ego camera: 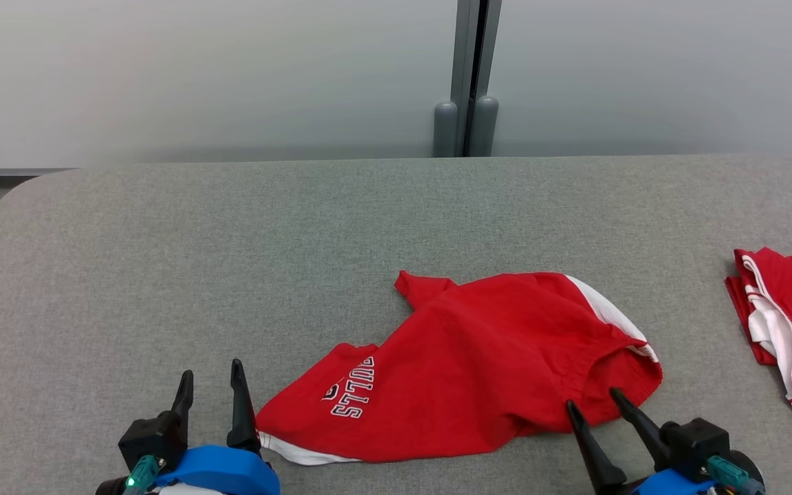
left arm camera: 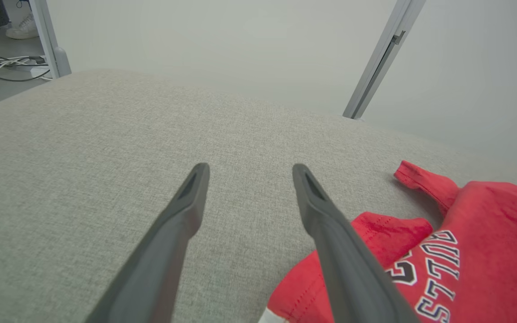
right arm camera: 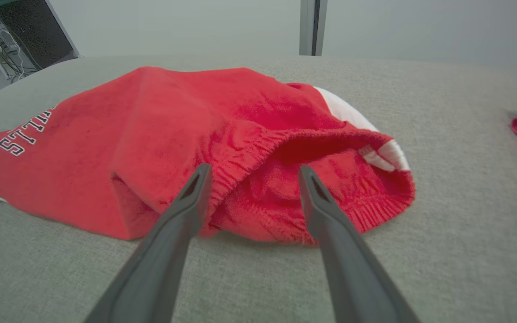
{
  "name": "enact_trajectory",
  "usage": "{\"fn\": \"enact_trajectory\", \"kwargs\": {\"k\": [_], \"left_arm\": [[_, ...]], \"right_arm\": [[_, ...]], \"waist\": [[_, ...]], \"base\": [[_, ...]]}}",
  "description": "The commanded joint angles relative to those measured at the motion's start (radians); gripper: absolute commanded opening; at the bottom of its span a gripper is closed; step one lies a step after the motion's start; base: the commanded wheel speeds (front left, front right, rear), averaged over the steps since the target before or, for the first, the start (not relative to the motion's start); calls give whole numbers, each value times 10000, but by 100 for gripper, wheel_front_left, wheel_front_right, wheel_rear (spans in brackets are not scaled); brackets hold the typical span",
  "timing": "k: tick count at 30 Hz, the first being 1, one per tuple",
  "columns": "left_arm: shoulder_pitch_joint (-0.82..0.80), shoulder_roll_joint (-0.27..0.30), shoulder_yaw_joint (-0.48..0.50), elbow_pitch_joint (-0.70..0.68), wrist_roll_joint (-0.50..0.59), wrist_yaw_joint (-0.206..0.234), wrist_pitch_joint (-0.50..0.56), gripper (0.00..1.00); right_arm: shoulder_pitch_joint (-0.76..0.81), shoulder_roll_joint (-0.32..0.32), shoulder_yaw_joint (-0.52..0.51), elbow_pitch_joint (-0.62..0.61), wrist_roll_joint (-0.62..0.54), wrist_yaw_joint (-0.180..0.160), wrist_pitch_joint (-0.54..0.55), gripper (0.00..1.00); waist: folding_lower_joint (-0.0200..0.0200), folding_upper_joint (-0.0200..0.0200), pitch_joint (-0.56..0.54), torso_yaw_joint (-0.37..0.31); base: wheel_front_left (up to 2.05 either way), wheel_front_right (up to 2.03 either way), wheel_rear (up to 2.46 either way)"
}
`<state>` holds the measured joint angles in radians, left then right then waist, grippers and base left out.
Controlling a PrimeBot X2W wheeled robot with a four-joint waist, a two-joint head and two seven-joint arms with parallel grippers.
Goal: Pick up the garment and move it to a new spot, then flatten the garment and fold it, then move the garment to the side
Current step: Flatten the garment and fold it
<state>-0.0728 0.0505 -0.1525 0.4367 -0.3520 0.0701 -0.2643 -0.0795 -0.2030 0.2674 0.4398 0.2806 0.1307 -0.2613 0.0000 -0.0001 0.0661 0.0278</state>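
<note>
Grey padded tabletop [ego camera: 231,240] lies under both arms. Your right claw [ego camera: 591,399] stands spread, its tips at the waistband end of the red garment [ego camera: 478,357] — I'd judge that the nearer grab. Your left claw [ego camera: 212,369], also spread, sits just beside the lettered hem. Between them the crumpled garment's long axis runs left to right.

The garment [ego camera: 478,364] is a pair of red shorts with white side panels and white-edged "BULLS" lettering [ego camera: 353,395] near its left end. It lies rumpled and unfolded, slantwise, on the grey padded table [ego camera: 231,261] near the front edge. Its elastic waistband [right arm camera: 258,148] gapes open at the right end, and one corner points toward the far side.
</note>
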Motion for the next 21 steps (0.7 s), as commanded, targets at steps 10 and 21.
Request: {"fn": "enact_trajectory", "kwargs": {"k": [10,21], "left_arm": [[-99,2,-16,-107,67,34,4,100],[-117,0,3,-56,-37,45,4,100]], "right_arm": [[453,-596,1479,-913,972,1,-53,100],[-384,-638,1731,-806,1149,2,-54,0]], "waist": [[0,1,167,-7],[0,1,211,52]], "base": [[0,0,0],[0,0,0]]}}
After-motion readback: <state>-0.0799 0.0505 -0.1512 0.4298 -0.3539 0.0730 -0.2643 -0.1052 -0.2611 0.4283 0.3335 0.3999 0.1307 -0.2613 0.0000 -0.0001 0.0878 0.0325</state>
